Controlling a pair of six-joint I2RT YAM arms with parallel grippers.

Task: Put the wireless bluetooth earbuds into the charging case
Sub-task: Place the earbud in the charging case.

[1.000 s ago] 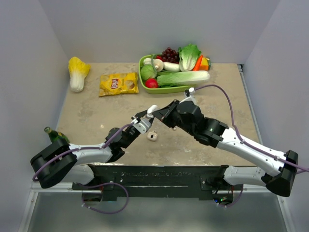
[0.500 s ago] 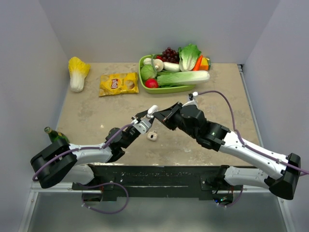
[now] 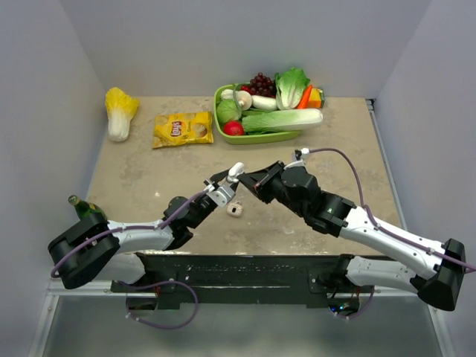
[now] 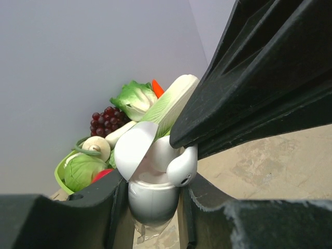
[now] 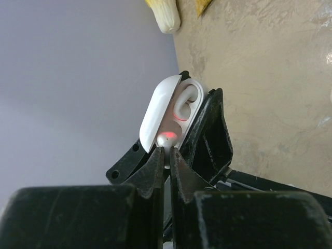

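My left gripper [image 3: 223,184] is shut on the white charging case [image 4: 153,199] and holds it above the table with its lid [image 4: 134,150] swung open. My right gripper [image 5: 167,155] is shut on a white earbud [image 5: 166,139] and holds it at the case's open mouth, where a red glow falls on it. In the left wrist view this earbud [image 4: 182,166] rests on the case's rim under the black right fingers [image 4: 249,78]. A small beige object lies on the table just below the two grippers.
At the back, a green tray [image 3: 223,100] holds vegetables and grapes. A yellow chips bag [image 3: 182,128] and a napa cabbage [image 3: 119,111] lie at the back left. A green bottle [image 3: 85,208] sits by the left arm's base.
The right arm's wrist has shifted slightly toward the near side, while its tips stay at the case's mouth. The left arm and the case have not moved.
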